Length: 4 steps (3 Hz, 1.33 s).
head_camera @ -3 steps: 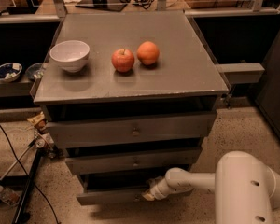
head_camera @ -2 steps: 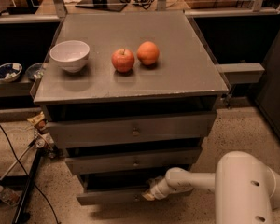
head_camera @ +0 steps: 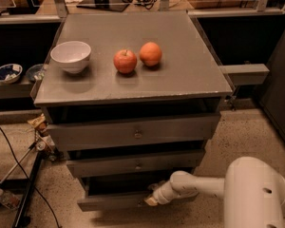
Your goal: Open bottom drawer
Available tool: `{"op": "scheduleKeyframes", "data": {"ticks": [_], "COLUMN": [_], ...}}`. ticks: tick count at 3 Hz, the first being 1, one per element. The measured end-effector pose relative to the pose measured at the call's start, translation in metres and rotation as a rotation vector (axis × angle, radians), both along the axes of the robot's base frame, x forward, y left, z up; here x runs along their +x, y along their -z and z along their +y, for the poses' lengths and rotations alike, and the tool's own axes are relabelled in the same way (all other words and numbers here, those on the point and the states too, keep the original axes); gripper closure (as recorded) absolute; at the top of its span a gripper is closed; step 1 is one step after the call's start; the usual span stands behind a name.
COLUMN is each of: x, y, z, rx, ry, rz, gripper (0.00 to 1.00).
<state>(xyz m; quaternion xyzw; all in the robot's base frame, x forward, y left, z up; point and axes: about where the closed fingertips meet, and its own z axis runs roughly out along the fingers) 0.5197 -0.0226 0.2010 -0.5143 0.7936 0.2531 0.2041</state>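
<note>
- While the robot's white arm reaches in from the lower right of the frame, its claw sits at the front of the bottom drawer, about midway along the panel.
- Whether the claw is open or closed on anything cannot be told; its pale tip lies against the drawer front.
- The bottom drawer, lowest of three grey fronts at lower centre, juts out a little past the middle drawer above it, with a dark gap between them.
- The top drawer, the tallest, shows a small central knob.
- On the grey surface stand a white bowl at upper left and, near the centre, a red apple and an orange just beside each other.
</note>
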Motion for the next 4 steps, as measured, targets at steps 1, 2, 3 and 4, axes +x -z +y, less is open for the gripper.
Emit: {"op": "scheduleKeyframes", "data": {"ticks": [1, 2, 3, 4], "x": [0.0, -0.004, -0.008, -0.012], "y": [0.0, -0.003, -0.005, -0.009], "z": [0.0, -0.003, -0.004, -0.006], "rx": [0.0, 0.003, 0.009, 0.015], "ry": [0.0, 0.009, 0.018, 0.025], "rz": [0.0, 0.01, 0.014, 0.016], "gripper": [1.0, 1.0, 1.0, 1.0]}}
